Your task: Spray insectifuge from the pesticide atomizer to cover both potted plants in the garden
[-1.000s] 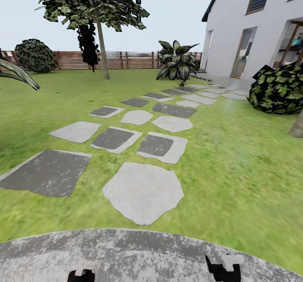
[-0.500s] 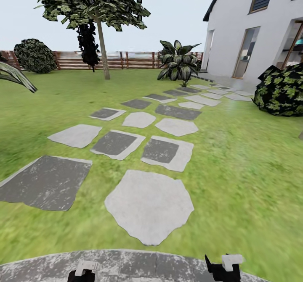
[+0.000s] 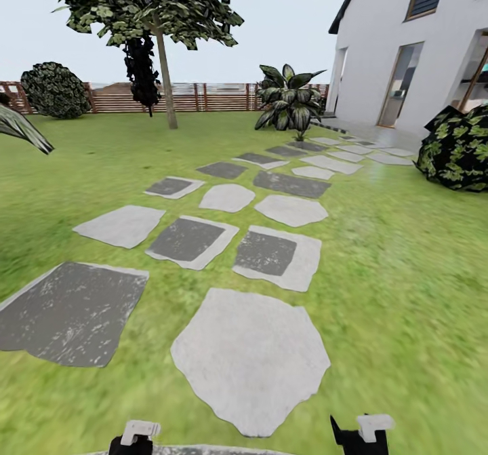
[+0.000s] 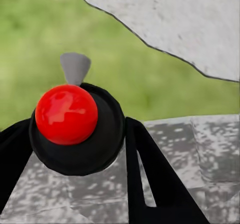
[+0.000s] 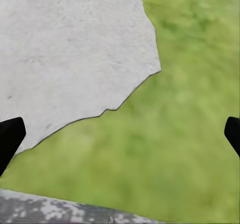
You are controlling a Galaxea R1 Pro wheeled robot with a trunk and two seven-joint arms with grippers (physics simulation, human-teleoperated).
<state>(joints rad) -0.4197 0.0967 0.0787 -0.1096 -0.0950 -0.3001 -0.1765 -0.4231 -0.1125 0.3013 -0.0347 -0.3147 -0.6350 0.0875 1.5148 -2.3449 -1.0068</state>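
Green lawn of the garden [image 3: 407, 272] takes up most of the head view, running back to a white house [image 3: 379, 55] on the right and a brown slatted fence [image 3: 203, 97] across the far end; a tall tree [image 3: 149, 7] stands in front of the fence, with a round dark bush [image 3: 54, 89] to its left, a big striped-leaf shrub [image 3: 290, 99] near the house corner and another leafy bush [image 3: 461, 150] at the right edge; a path of flat stepping stones winds from the house toward the robot, the nearest being a dark grey slab [image 3: 68, 312] and a big pale stone [image 3: 251, 360] just ahead of the arms; right under the wrists there's mottled grey paving [image 4: 200, 149], so both claws hang over the spot where paving meets grass; the right gripper [image 3: 359, 434] is spread wide with nothing between its tips, just grass and the pale stone's edge below it; the left gripper [image 3: 135, 438] has its black fingers [image 4: 150, 184] closed in against a round black cap with a red ball and a little grey spout, which looks like the pesticide atomizer [image 4: 75, 129] seen end-on from its top, so its bottle body is hidden; it sits right between the left fingers, touching both as far as I can tell, well apart from the right claw.
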